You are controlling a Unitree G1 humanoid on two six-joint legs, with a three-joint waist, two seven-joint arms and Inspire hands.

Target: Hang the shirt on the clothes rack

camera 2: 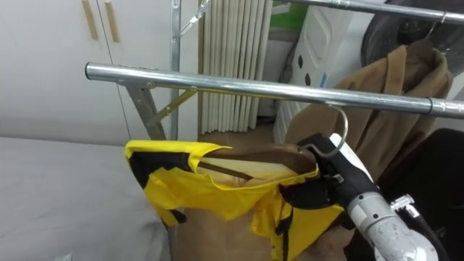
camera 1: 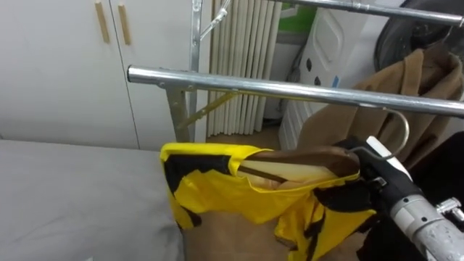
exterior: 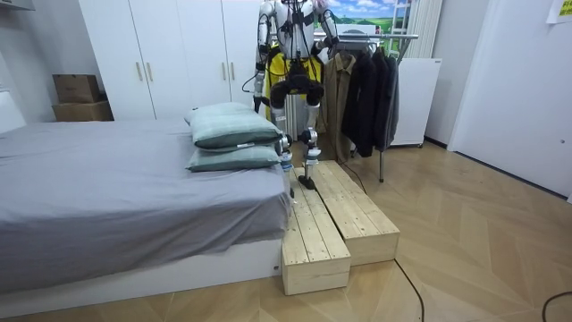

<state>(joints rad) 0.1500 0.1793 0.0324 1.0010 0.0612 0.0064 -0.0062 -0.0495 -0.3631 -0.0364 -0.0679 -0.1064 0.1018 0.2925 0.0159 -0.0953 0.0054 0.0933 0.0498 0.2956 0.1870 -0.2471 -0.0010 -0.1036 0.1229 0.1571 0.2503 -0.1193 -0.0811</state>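
Note:
A yellow garment with black trim (camera 1: pixel 217 185) hangs on a wooden hanger (camera 1: pixel 304 161) in front of me. My right hand (camera 1: pixel 373 172) comes in from the lower right and is shut on the hanger near its metal hook (camera 1: pixel 400 134). The hook's top sits just under the steel rail (camera 1: pixel 290 88) of the clothes rack, not over it. In the room view I stand on a wooden platform (exterior: pixel 357 215) facing the rack (exterior: pixel 384 38), with the yellow garment (exterior: pixel 279 64) held up. My left hand (exterior: pixel 256 89) hangs by my side, too small to read.
A brown coat (camera 1: pixel 413 87) and dark clothes (exterior: pixel 371 89) hang on the rack to the right. The grey bed (camera 1: pixel 72 196) lies at my lower left. White wardrobe doors (camera 1: pixel 65 65) and a pleated curtain stand behind. A second rail (camera 1: pixel 377 9) runs higher up.

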